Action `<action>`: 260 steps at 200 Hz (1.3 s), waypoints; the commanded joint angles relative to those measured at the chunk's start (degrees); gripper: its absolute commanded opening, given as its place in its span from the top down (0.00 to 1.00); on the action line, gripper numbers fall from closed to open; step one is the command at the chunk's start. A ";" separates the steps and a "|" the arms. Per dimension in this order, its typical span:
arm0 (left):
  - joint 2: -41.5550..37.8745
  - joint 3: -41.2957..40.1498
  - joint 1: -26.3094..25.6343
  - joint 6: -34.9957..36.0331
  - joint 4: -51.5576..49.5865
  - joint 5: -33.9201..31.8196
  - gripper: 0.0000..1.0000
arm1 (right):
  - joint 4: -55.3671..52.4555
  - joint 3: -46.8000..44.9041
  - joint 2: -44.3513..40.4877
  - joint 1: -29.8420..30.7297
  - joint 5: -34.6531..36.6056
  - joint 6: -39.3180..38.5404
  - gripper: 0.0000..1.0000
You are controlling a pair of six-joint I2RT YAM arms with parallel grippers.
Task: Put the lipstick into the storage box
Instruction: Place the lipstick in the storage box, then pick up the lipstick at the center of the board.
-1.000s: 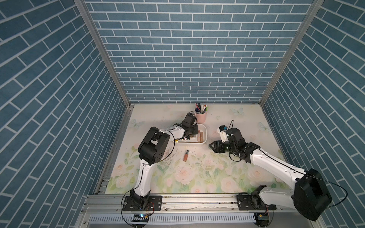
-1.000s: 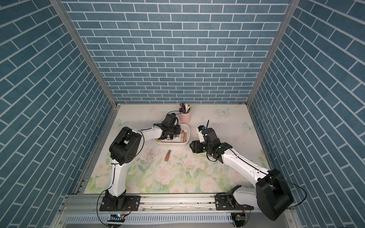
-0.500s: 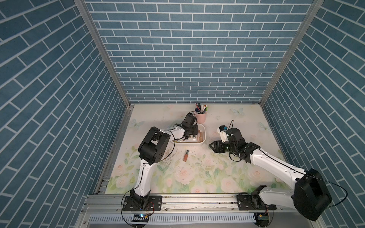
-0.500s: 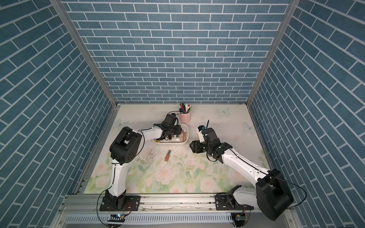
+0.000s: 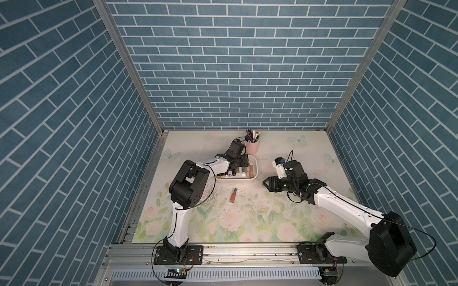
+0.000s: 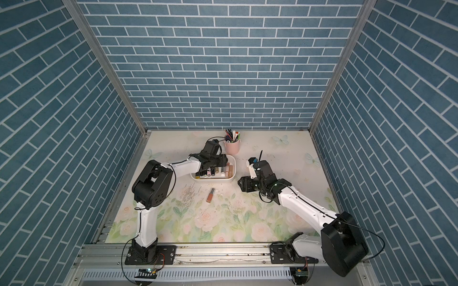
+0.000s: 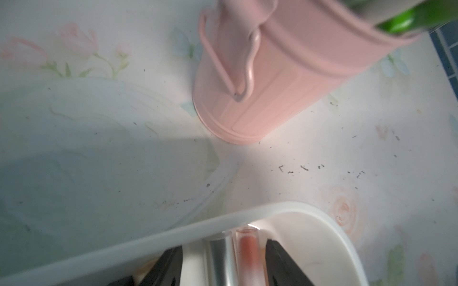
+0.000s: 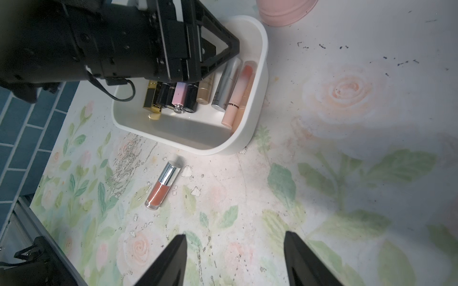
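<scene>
So the left tool (image 7: 224, 247) is down inside the storage box (image 5: 236, 180), at the end nearest the pink pen cup (image 5: 252, 146). In its wrist view the two black fingers stand apart, with a silver tube (image 7: 220, 257) and a peach tube (image 7: 247, 252) lying side by side between them. There's a clear gap between the silver one and the finger next to it. The peach one sits just beside the other finger, and I honestly can't tell if they touch. Looks released to me, not clamped on anything. The right wrist view shows the box holding a whole row of tubes (image 8: 178, 96): gold, black, pink, another gold, then the silver and peach pair against the end wall. The lipstick (image 5: 233, 195) that's outside the box has a silver cap and an orange-brown body. It's lying flat on the floral tabletop (image 5: 272, 222), just in front of the long side of the box nearest the robot, with its cap end pointing toward the box, and it isn't touching it. Both top views show that. The right tool (image 8: 235, 235) hangs over the tabletop off to the right of the box, pointing back toward it, jaws spread wide with nothing between them. It's well apart from the lipstick.
</scene>
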 commanded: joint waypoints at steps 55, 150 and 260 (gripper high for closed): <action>-12.48 -4.25 -0.22 2.64 0.20 1.13 0.41 | 1.13 1.78 -1.19 -0.03 -1.95 1.93 0.34; -37.74 -23.20 -3.92 11.18 -16.18 -2.08 0.40 | 6.38 -0.73 -3.04 0.87 -5.39 5.28 0.34; -40.51 -34.61 -12.69 5.78 -19.21 -8.93 0.46 | 10.81 -2.14 -0.58 4.62 -7.15 7.57 0.34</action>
